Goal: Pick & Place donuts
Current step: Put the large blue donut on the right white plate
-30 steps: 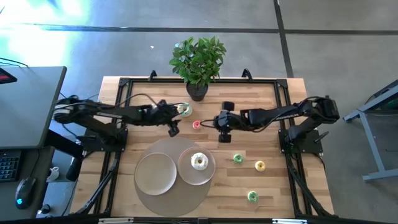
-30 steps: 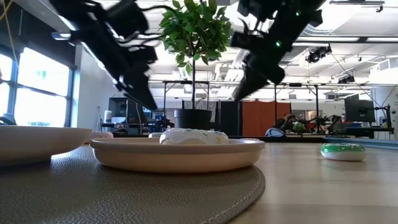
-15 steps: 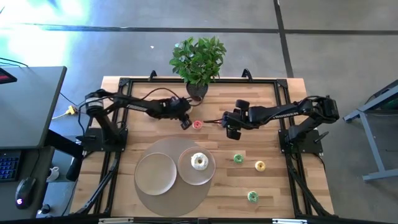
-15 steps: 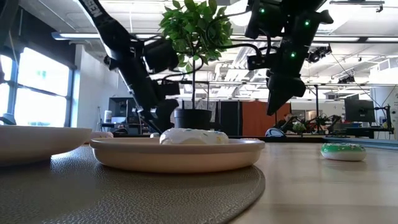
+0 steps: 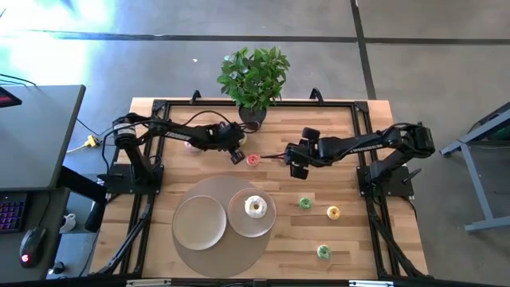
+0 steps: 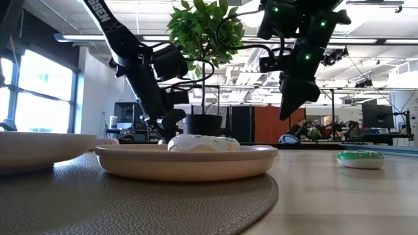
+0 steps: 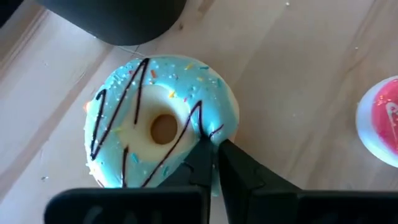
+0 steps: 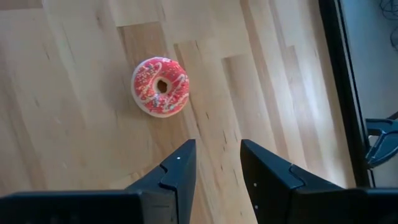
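Observation:
A blue-iced donut (image 7: 152, 134) with dark zigzag lines lies flat on the wood beside the plant pot (image 5: 252, 118). My left gripper (image 7: 213, 158) is shut, its tips at the donut's rim; in the high view the gripper (image 5: 236, 153) hides most of the donut. A small pink-red donut (image 5: 253, 159) lies between the grippers. My right gripper (image 8: 217, 155) hangs open above the table, to the right of that donut (image 8: 160, 86). A white-iced donut (image 5: 255, 207) rests on the right-hand plate (image 5: 241, 223). My left gripper's shut fingertips (image 7: 202, 152) sit at the blue donut's outer rim (image 7: 217, 121), slanting down from the table's left. The donut lies flat on the table. I cannot tell whether the tips touch the icing.
Two beige plates (image 5: 200, 222) sit on a round grey mat (image 5: 223, 255) at the near middle. Two green donuts (image 5: 304, 203), (image 5: 323, 252) and a yellow one (image 5: 333, 212) lie at the near right. The potted plant (image 5: 253, 76) stands at the far edge.
My left gripper has swung toward the table's far edge and a little to the right, coming down beside the plant pot. My right gripper has drawn back toward the table's right edge, away from the pink-red donut. No donut has moved.

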You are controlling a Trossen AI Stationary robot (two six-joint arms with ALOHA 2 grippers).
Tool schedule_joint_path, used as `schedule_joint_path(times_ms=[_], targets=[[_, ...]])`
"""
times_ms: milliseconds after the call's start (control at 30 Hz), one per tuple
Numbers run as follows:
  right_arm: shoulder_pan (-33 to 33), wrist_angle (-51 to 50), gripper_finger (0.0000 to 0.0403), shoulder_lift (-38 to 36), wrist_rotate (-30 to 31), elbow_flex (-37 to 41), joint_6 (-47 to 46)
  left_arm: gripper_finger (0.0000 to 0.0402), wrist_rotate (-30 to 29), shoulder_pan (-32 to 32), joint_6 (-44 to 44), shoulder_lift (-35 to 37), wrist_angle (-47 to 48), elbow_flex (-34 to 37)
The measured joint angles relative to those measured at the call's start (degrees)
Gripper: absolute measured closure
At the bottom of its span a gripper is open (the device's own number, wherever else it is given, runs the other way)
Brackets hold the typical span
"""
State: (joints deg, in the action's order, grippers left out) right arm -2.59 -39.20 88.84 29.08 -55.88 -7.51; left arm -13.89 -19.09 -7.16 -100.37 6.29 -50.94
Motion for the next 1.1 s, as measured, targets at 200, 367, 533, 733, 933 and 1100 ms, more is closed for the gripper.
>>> schedule_joint_path(times_ms=[200, 367, 533, 733, 933, 1100], targets=[[0.0, -0.1, 0.0281, 0.0, 0.4, 0.0, 0.0, 0.0397, 6.9, 1.5, 0.2, 1.1, 9.5, -5.3], [0.0, -0.4, 0.0281, 0.0, 1.8, 0.0, 0.0, 0.0399, 10.1, 5.8, -0.2, 2.7, 20.2, -11.2], [0.0, -0.4, 0.0281, 0.0, 2.5, 0.0, 0.0, 0.04, 10.8, 14.9, -3.1, 2.7, 22.3, -12.8], [0.0, -0.4, 0.0281, 0.0, 2.7, 0.0, 0.0, 0.04, 2.7, 26.2, -12.7, 2.7, 22.5, -13.0], [0.0, -0.3, 0.0281, 0.0, 2.5, 0.0, 0.0, 0.0401, -4.7, 34.8, -23.1, 4.6, 23.9, -13.0], [0.0, 0.3, 0.0281, 0.0, 2.6, 0.0, 0.0, 0.0401, -7.7, 41.4, -26.5, 4.3, 22.1, -12.9]])
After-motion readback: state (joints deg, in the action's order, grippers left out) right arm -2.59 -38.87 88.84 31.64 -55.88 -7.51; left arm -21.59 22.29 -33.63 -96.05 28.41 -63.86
